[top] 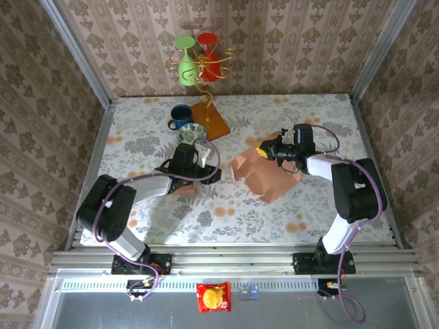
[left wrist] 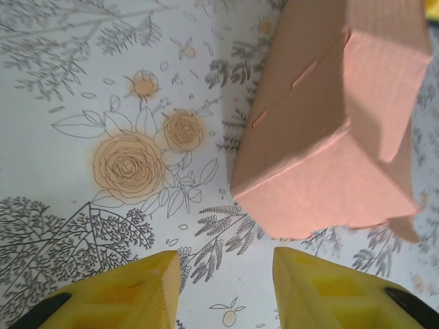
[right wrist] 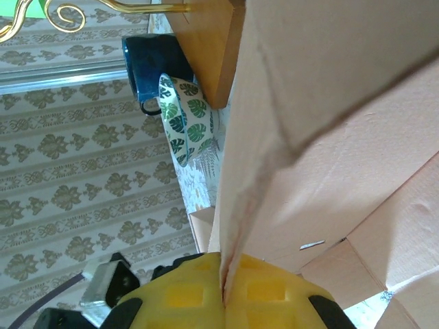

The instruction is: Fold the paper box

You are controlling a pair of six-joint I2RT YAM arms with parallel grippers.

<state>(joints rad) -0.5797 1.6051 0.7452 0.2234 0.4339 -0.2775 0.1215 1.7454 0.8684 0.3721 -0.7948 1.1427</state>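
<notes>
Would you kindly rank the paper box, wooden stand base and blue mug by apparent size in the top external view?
Largest to smallest:
1. paper box
2. wooden stand base
3. blue mug

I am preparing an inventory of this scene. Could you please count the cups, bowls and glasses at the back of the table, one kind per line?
mug, dark blue: 1
bowl, leaf pattern: 1
glasses, hanging on the wire stand: 2, a green glass and a red glass
Total: 4
</notes>
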